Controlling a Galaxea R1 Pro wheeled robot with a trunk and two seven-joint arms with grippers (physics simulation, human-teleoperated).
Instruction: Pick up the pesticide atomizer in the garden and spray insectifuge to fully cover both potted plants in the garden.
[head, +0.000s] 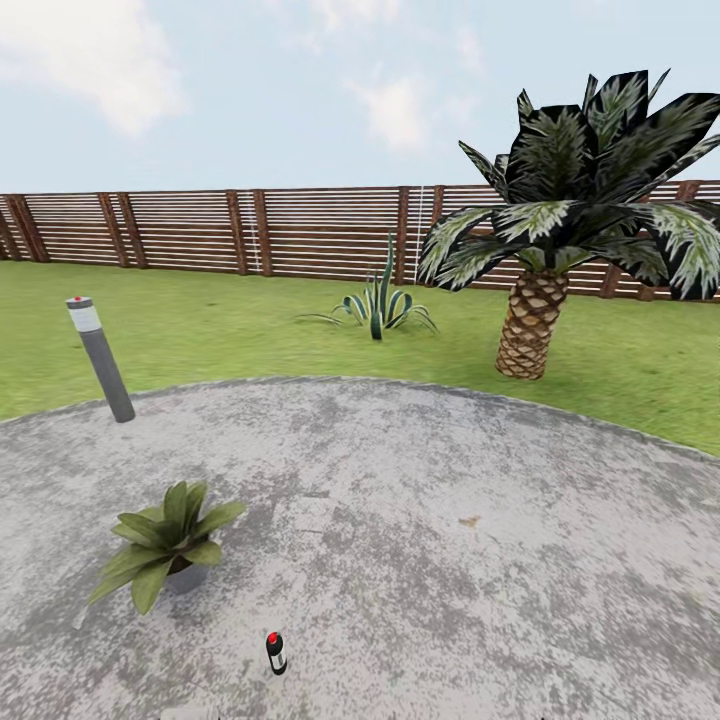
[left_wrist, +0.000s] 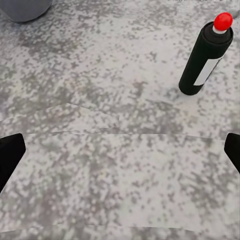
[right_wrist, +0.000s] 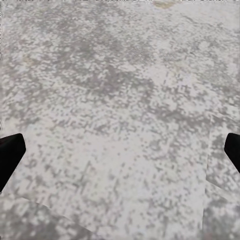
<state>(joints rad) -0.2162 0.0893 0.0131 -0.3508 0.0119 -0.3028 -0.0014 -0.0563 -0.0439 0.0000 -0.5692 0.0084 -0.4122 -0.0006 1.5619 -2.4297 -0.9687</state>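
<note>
Head view: one pesticide atomizer (head: 276, 653) is seen standing upright on the grey patio (head: 450, 520), near one potted plant (head: 165, 545). Its red cap and white label are made clear in the left wrist view (left_wrist: 206, 55), where the left gripper (left_wrist: 120, 152) is spread wide and nothing is held or touched. The right gripper (right_wrist: 120, 152) is likewise wide apart above bare paving. One bollard lamp (head: 100, 358), one agave (head: 380, 305), one palm (head: 580, 200) and a fence (head: 200, 232) are shown beyond.
</note>
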